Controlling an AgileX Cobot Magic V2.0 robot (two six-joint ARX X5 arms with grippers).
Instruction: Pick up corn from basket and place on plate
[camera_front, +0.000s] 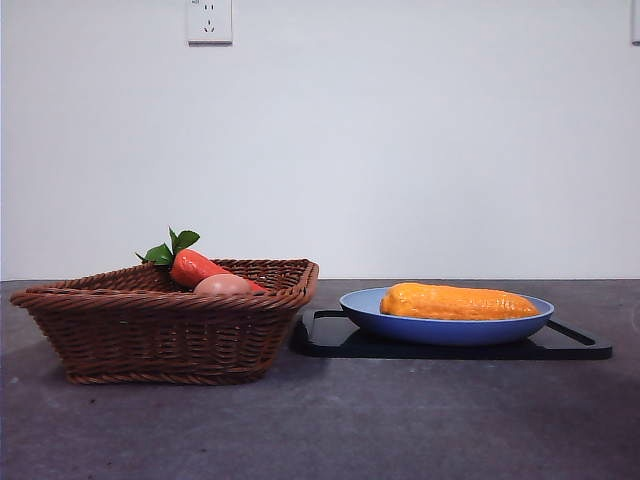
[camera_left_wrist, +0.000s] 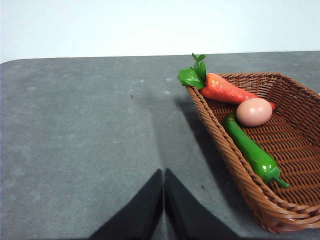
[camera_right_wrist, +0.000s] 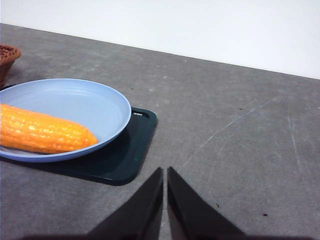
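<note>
Evidently complete, judged view by view.

Front view: elongated yellow-orange bumpy corn cob (camera_front: 455, 301) lies lengthwise in the round shallow light-blue plastic plate (camera_front: 446, 329), which rests on a flat black tray (camera_front: 575, 345) on the dark grey surface (camera_front: 320, 420). Just beside the tray stands the brown woven wicker basket (camera_front: 160, 335); a red-orange carrot with green leaves (camera_front: 195, 266) and a pinkish-tan rounded item (camera_front: 221, 284) show above its rim. No arm in sight.

Left wrist view: left pincer (camera_left_wrist: 163, 200), black jaws pressed together, holding nothing, hangs over bare surface beside the basket (camera_left_wrist: 235, 165). Basket contents: carrot (camera_left_wrist: 225, 89), pinkish-tan egg-shaped item (camera_left_wrist: 254, 111), long glossy green pepper (camera_left_wrist: 250, 149). No corn inside.

Right wrist view: right pincer (camera_right_wrist: 165, 200), jaws closed together, empty, apart from the plate (camera_right_wrist: 85, 102). Corn (camera_right_wrist: 42, 131) rests free within the plate rim, untouched; tray (camera_right_wrist: 127, 155) beneath.

Status: corn out of basket, on plate; nothing appears left to do.
</note>
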